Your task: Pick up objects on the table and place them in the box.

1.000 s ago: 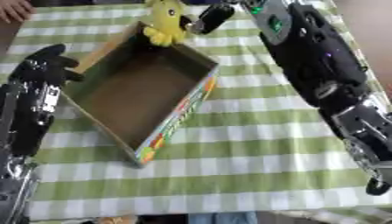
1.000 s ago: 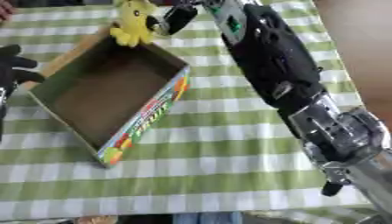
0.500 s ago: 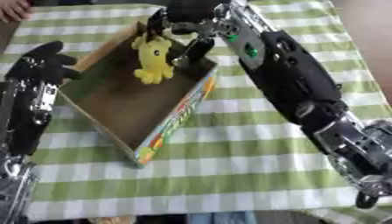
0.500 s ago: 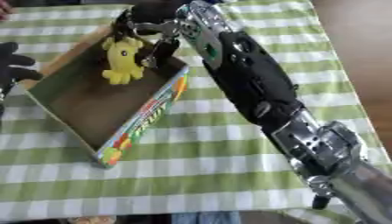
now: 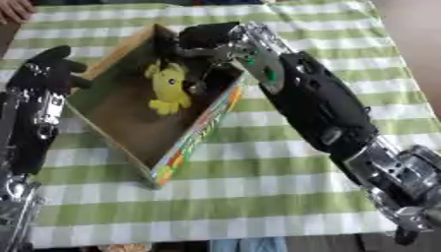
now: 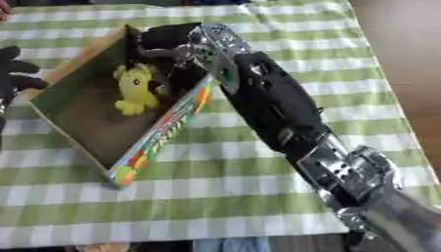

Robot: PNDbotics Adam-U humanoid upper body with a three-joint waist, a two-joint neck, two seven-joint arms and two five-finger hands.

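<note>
Since 0.5 s ago, toy (image 5: 168,88) went from hanging at right hand (image 5: 203,42) to being held inside box (image 5: 194,140). Right arm reaches across from lower right, hand over the box's far corner, fingers curled, holding toy. Left hand (image 5: 50,69) hovers by the box's left wall, fingers relaxed. Box sits skewed on checked tabletop (image 5: 284,197). Toy's long axis runs near-far, head far.
</note>
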